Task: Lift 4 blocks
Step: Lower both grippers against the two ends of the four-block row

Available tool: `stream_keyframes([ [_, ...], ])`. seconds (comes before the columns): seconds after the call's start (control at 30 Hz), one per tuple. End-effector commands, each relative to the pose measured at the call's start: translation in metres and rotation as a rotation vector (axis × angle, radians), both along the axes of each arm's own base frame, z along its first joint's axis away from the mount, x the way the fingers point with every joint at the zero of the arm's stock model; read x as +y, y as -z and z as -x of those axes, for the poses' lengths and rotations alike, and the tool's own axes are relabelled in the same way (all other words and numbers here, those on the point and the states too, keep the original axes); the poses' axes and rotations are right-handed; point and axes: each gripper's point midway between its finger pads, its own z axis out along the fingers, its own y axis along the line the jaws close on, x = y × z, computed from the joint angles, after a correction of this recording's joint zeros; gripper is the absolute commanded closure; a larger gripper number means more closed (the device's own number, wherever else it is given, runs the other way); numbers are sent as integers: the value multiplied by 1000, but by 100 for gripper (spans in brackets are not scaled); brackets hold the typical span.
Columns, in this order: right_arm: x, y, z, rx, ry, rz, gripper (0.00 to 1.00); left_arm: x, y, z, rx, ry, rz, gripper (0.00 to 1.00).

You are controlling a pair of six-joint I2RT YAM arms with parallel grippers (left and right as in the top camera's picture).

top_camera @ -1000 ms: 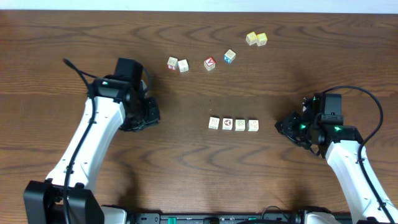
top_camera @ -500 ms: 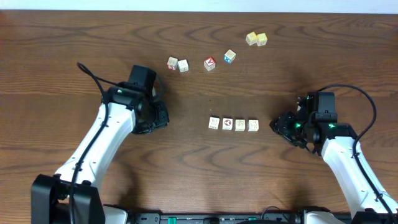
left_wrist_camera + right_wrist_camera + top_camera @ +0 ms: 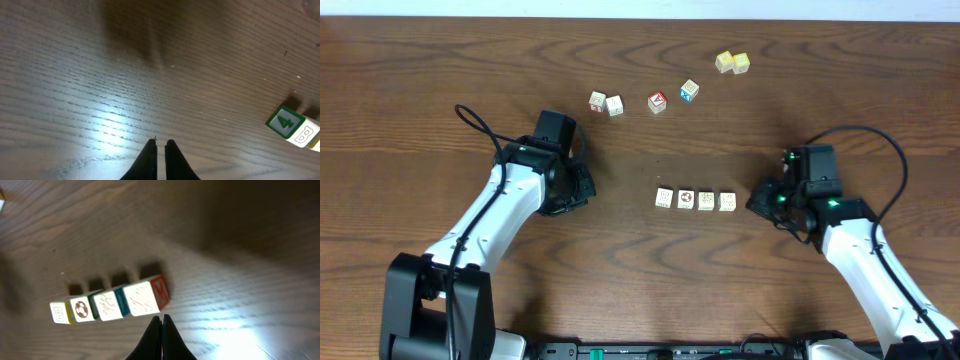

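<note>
Four blocks (image 3: pixel 695 200) lie in a side-to-side row; the right gripper (image 3: pixel 758 202), closed and empty, sits nearer than the left gripper (image 3: pixel 586 189), likewise closed

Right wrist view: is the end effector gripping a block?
No, the right end effector is shut and empty, beside the blocks.

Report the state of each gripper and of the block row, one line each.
Left fingers: shut, empty, apart from the cubes.
Right fingers: shut, empty, just off the row's right end.
Row of four small cream-white printed cubes: resting on the dark wooden table, not lifted.
</note>
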Motion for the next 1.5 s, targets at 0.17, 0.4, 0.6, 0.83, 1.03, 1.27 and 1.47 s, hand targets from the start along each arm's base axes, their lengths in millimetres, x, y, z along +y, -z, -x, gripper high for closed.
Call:
stream_keyframes([
  [0.17, 19, 25, -7, 8, -68, 87, 99, 3, 17, 2, 35, -28, -15, 93],
  [0.4, 22, 36, -8, 26, -78, 90, 99, 2, 18, -2, 17, -27, -10, 93],
  [0.6, 22, 35, -9, 24, -77, 90, 99, -4, 27, -2, -2, -24, 30, 93],
  [0.83, 19, 36, -9, 24, -70, 105, 99, -21, 35, 1, -24, 2, 136, 93],
  [1.03, 6, 37, -11, 27, -29, 134, 99, -38, 32, -3, -60, 46, 170, 92],
  [1.27, -1, 40, -9, 49, -11, 136, 99, -63, 26, -10, -119, 73, 186, 93],
  [1.47, -4, 45, -4, 82, 12, 144, 99, -64, 26, -20, -171, 15, 133, 93],
])
